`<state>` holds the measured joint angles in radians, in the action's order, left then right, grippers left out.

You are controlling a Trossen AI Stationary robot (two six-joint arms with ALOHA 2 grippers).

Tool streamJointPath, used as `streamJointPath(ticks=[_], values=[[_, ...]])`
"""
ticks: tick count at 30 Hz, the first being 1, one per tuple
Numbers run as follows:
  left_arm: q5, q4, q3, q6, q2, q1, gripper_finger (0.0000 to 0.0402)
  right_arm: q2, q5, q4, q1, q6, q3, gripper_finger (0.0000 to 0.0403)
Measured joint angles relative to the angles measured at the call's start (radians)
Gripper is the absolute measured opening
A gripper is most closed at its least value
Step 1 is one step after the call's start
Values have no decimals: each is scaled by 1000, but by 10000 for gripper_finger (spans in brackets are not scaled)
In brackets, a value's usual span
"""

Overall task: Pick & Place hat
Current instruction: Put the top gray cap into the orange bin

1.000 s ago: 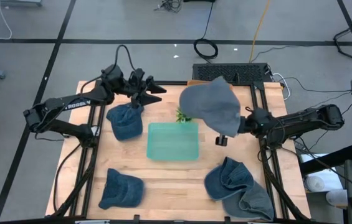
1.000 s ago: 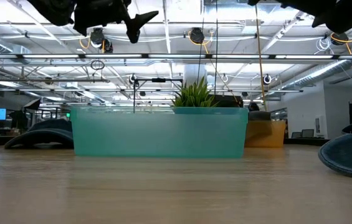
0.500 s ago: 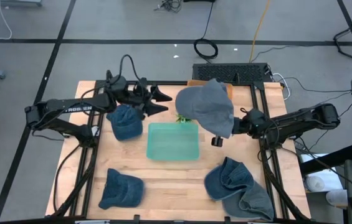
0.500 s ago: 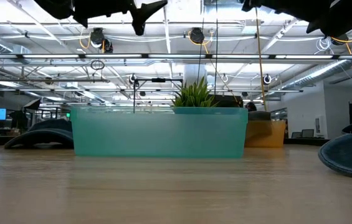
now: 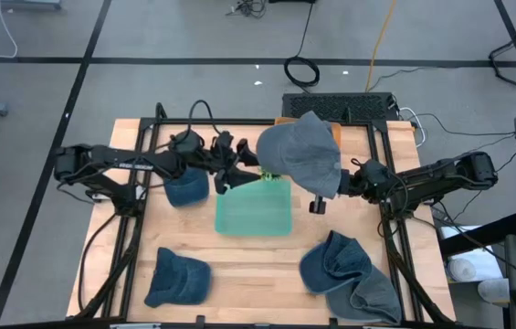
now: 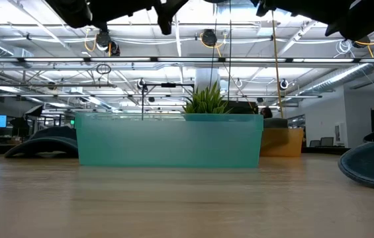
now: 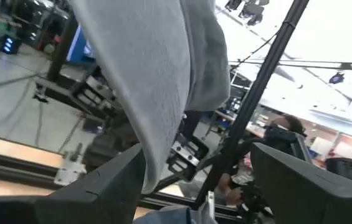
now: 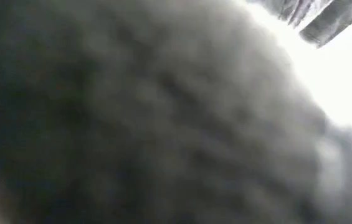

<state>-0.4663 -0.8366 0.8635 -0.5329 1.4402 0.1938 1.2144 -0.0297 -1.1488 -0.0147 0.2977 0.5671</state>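
Four views, in turn.
High view, hat: grey hat (image 5: 301, 162) hangs aloft at upper centre, over the far edge of the green bin (image 5: 253, 207); soft, light, floppy cloth, best pinched at a brim or fold.
High view, right gripper (image 5: 331, 187): clamps the hat's lower edge.
High view, left gripper (image 5: 236, 171): fingers spread wide, empty, just left of the hat.
High view, surroundings: three blue hats lie on the tabletop (image 5: 248, 265); a plant sits behind the bin.
Low view: bin (image 6: 169, 140) fills the centre; both arms overhead.
Left wrist view: hat (image 7: 157, 74) drapes near the open fingers (image 7: 110, 186).
Right wrist view: cloth (image 8: 151, 118) fills most of the view.
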Motion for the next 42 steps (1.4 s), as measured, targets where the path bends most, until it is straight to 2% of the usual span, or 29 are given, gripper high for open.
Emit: streamJointPath(ticks=[6, 12, 18, 25, 31, 33, 42], values=[[16, -58, 0, 6, 26, -12, 285, 0, 0, 1, 0, -32, 0, 0], [49, -57, 0, 1, 26, -12, 236, 0, 0, 27, 0, -50, 0, 0], [65, -55, 0, -15, 26, -16, 151, 0, 2, 38, 0, -51, 0, 0], [62, -56, 0, -14, 27, -20, 20, -1, 8, 46, -1, -58, 1, 0], [58, -50, 0, -22, 26, -13, 23, -2, 3, 63, 0, -57, 0, 2], [55, -49, 0, -14, 26, -13, 13, -2, 4, 66, 0, -58, 1, 9], [52, -47, 0, 1, 26, -13, 9, 0, 0, 89, 0, -77, 0, 68]])
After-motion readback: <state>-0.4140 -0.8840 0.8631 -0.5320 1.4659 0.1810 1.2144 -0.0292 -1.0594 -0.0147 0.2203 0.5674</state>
